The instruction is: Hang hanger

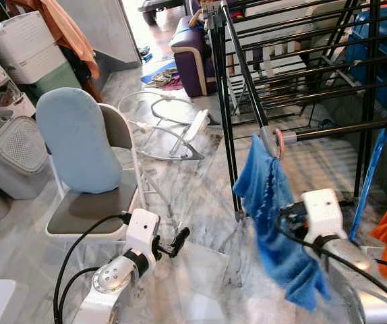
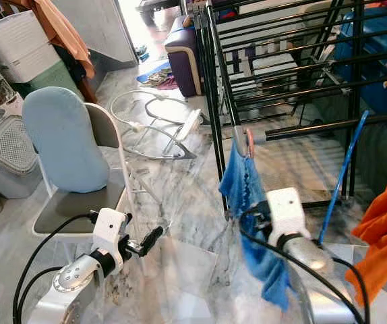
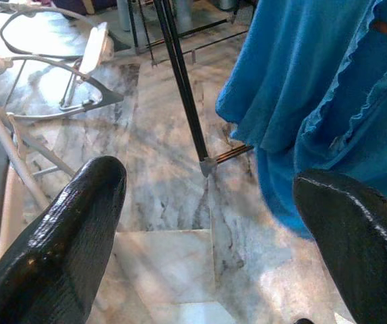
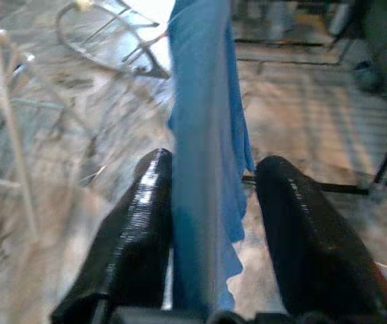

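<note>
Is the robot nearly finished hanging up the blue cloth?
Nearly. The hanger's hook already sits over the black rack bar, with the blue cloth dangling from it. The right gripper straddles the cloth; it has let go. The left gripper is open, unused.

The left hand [image 3: 210, 243] has its two black fingers [image 3: 65, 236] spread wide apart with nothing between them. Beyond them lies grey-veined marble floor [image 3: 166, 196]. A blue cloth [image 3: 328, 101] hangs close by one finger. A black rack leg [image 3: 183, 88] slants down to the floor, and farther off lies a white metal frame [image 3: 79, 61].
</note>
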Robot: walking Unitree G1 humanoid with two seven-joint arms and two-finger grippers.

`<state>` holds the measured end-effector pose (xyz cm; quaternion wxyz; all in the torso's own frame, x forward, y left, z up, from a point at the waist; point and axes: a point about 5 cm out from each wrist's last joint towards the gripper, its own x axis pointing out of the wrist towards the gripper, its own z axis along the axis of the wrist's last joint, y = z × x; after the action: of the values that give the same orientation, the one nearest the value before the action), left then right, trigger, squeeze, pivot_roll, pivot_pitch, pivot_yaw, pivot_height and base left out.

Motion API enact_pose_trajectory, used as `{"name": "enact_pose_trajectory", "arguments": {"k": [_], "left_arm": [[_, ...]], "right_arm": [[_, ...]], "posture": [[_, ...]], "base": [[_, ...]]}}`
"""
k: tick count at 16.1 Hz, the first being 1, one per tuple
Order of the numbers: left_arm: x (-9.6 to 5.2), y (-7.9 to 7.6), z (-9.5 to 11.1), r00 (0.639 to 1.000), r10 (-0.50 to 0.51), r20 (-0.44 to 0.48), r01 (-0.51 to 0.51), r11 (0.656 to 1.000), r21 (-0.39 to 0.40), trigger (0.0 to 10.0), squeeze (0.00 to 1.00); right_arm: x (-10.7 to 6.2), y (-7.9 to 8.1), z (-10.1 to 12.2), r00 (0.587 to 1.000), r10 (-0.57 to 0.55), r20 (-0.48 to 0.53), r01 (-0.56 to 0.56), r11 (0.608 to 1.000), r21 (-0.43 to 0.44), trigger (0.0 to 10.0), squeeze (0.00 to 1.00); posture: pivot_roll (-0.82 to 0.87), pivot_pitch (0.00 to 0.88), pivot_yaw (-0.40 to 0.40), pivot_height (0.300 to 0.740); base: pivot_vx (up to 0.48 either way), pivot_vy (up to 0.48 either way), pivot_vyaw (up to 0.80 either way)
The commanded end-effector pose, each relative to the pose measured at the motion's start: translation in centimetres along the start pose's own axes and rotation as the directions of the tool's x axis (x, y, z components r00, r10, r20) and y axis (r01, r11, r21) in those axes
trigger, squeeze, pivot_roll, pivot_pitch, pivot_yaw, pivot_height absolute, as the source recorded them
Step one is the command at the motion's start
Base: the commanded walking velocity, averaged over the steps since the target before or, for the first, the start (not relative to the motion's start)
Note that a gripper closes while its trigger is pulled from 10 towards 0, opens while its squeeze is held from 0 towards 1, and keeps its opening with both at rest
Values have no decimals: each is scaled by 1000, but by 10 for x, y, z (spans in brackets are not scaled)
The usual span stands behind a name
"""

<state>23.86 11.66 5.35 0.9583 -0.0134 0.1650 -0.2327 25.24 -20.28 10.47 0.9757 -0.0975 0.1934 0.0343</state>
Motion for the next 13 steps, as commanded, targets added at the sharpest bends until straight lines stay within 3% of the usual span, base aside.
{"name": "enact_pose_trajectory", "arguments": {"k": [1, 3, 7, 9, 13], "left_arm": [[-1, 6, -3, 999, 24, -21, -24, 1000, 4, 10000, 0], [-5, 9, -2, 999, 30, -18, -30, 999, 11, 10000, 0], [-15, 19, 1, 998, 63, 4, -63, 998, 31, 10000, 0], [-17, 24, 10, 992, 109, 69, -110, 994, 15, 10000, 0], [-21, 31, 12, 975, 200, 94, -202, 979, 17, 10000, 0]], "right_arm": [[0, 0, 9, 999, -11, 53, 12, 1000, -7, 10000, 1000], [-4, -8, 19, 991, -57, 125, 63, 997, -37, 10000, 1000], [-12, -15, 31, 966, -101, 239, 102, 995, 8, 10000, 1000], [-19, -10, 35, 948, -116, 297, 116, 993, 19, 10000, 1000], [-18, 0, 39, 936, -88, 341, 80, 996, 35, 10000, 1000]], "posture": [[-195, 0, 166, 740], [-195, 0, 166, 740], [-187, 0, 167, 740], [-184, 0, 168, 740], [-168, 0, 155, 740]], "base": [[0, 0, 0], [0, 0, 0], [0, 0, 0], [0, 0, 0], [0, 0, 0]]}}
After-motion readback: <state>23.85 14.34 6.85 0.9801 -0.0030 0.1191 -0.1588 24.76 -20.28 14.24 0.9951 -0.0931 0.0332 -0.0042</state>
